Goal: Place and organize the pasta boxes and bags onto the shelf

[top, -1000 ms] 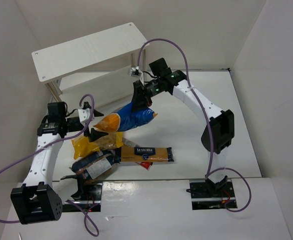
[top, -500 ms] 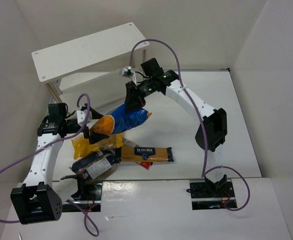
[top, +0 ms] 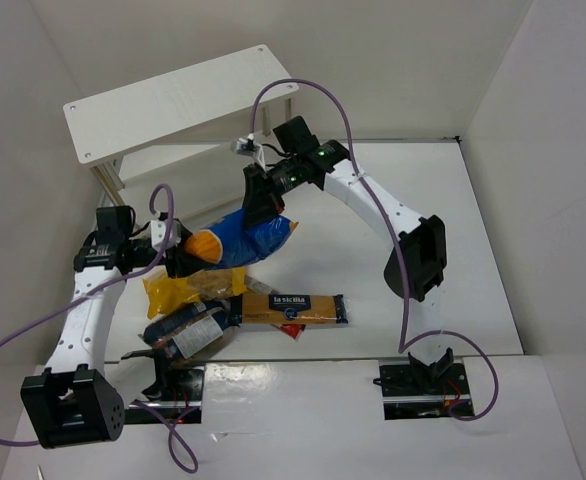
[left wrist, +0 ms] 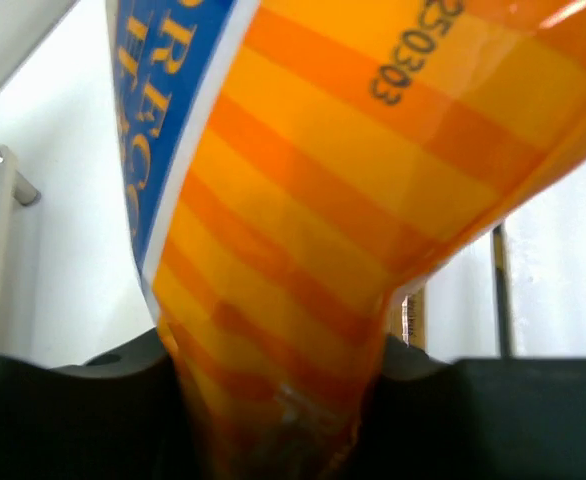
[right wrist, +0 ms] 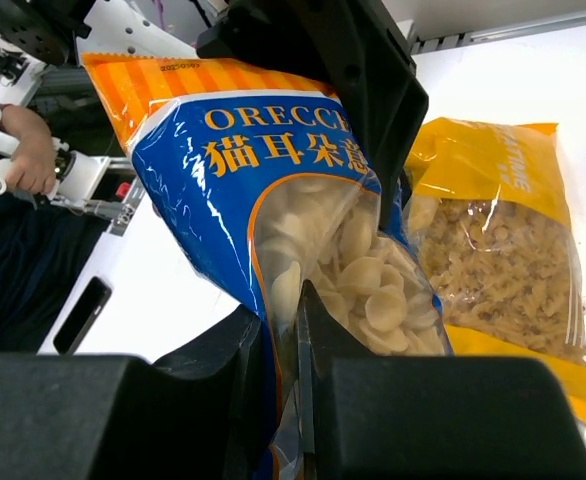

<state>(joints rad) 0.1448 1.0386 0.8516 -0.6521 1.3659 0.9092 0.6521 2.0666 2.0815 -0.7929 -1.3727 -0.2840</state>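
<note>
Two-tier shelf [top: 173,100] stands beyond both tools. Slung between them is the blue bag [top: 253,232]. The right tool [top: 260,205] is clamped on its blue end and the left tool [top: 178,258] is pinched on its orange end [left wrist: 303,300]. If the arms pull apart or move out of step, the film could tear or slip free. The bag would then likely drop onto the yellow bag [top: 178,292] on the worktop [top: 373,260] beneath the left tool.

The white tabletop [top: 493,300] carries the two-tier shelf [top: 173,100] at its far left corner. Toward the near left lie a yellow bag [top: 178,290], a dark bag [top: 188,332] just beside it, and the long pasta box [top: 293,308] to their right
</note>
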